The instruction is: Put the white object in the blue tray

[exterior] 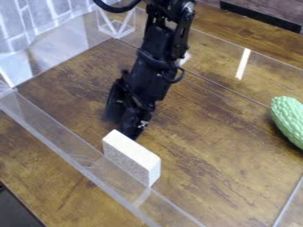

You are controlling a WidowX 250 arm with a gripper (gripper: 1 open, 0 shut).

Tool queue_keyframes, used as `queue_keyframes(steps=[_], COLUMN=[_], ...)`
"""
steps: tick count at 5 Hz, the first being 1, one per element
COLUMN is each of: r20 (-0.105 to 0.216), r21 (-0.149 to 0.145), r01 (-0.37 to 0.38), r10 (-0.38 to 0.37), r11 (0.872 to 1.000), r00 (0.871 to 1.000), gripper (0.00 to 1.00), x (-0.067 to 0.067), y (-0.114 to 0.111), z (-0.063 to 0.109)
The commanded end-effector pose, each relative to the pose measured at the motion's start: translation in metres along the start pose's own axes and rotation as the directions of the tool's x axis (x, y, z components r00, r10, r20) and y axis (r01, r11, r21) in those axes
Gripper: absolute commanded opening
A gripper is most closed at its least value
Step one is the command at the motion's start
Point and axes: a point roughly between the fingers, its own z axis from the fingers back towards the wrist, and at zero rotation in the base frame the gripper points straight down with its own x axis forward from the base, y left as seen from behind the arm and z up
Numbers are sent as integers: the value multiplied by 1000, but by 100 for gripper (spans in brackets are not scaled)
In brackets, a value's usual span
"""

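White block [131, 158] just beside the black gripper [128, 118]

A single dark robot arm reaches in from the top of the view. Its upper part leaves the frame at the top edge, where a dark link juts out toward the left. From there the black arm [164, 40] runs downward and slants toward the left, with bulky joints and housings along its length. Its lower section narrows into the gripper [128, 122], which points down and hangs low, near the bench [213, 133]. The gripper is black like the rest of the arm, and its parts blend together in the dark, so the fingers are hard to tell apart. Its jaws stand wide apart.
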Motion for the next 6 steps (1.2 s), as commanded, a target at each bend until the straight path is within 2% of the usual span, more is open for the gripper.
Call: queue_keyframes(steps=[1,6], r20=[14,12], r21=[-9,-17], r01=[-27,-56], r10=[28,57], r11=[1000,998], r00=[1000,998], gripper=[100,100], x=[-7,-12], y=[3,-2], z=[3,3])
